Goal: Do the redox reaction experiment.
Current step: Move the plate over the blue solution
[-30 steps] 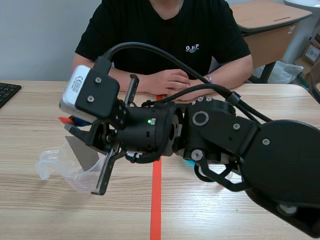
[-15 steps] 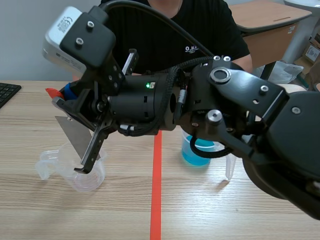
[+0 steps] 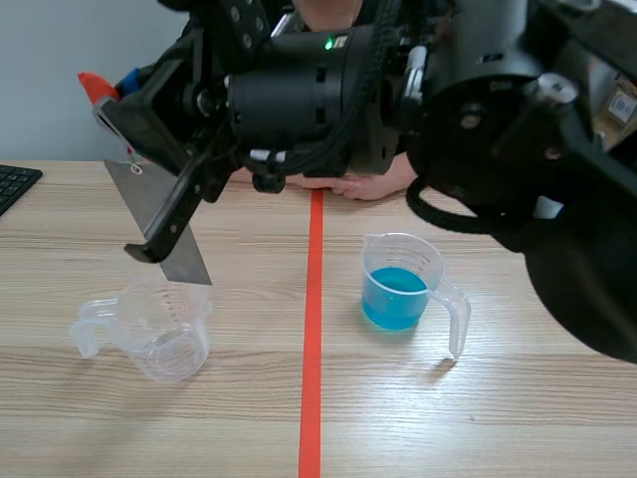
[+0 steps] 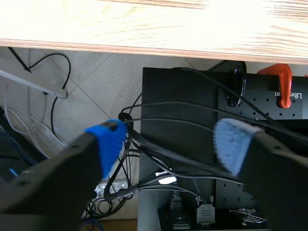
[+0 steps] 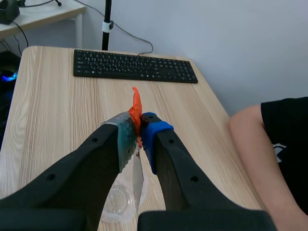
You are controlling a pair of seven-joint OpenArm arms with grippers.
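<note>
Down below the table's edge, the left gripper [image 4: 168,144] hangs with its fingers wide apart and empty. Further out, the right gripper [image 5: 137,132] is clamped on an orange-red clip holding a grey metal strip [image 3: 184,264]. The strip hangs long-axis down, tilted, its lower end just above the empty clear cup [image 3: 159,339]. The cup of blue liquid [image 3: 398,294] stands across the tape line [image 3: 313,329], toward the right arm's own side, so the carry likely goes that way.
</note>
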